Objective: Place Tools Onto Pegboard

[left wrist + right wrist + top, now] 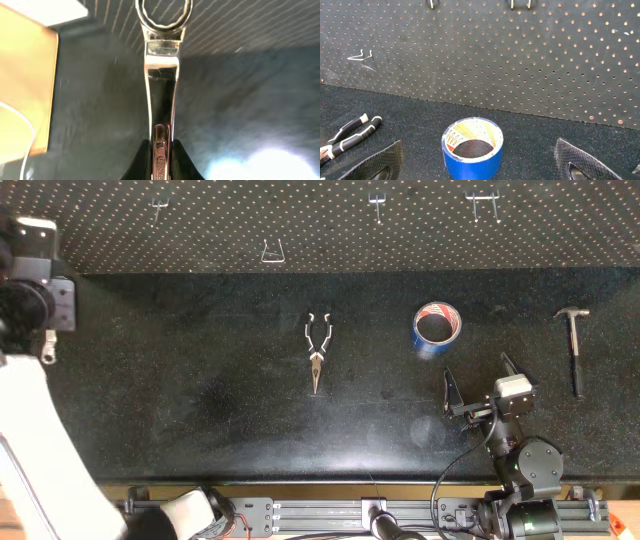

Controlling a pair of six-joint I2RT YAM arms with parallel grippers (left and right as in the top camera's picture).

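Now: my left claw (161,150) was clamped on the shank of the wrench (161,80), ring end leading, raised in front of the pegboard (330,220) near its left end.

Judgement: to hang it well, keep the ring square to the pegboard, line it up over a hook (160,202), ease it on, and let go only once the hook bears the weight.

In front of the pegboard's middle lay the pliers (317,350), and right of them the tape roll (437,327). My right claw (478,372) stood spread and empty just beyond the tape, on the side away from the pegboard. The hammer (574,350) lay in front of the pegboard's right end.
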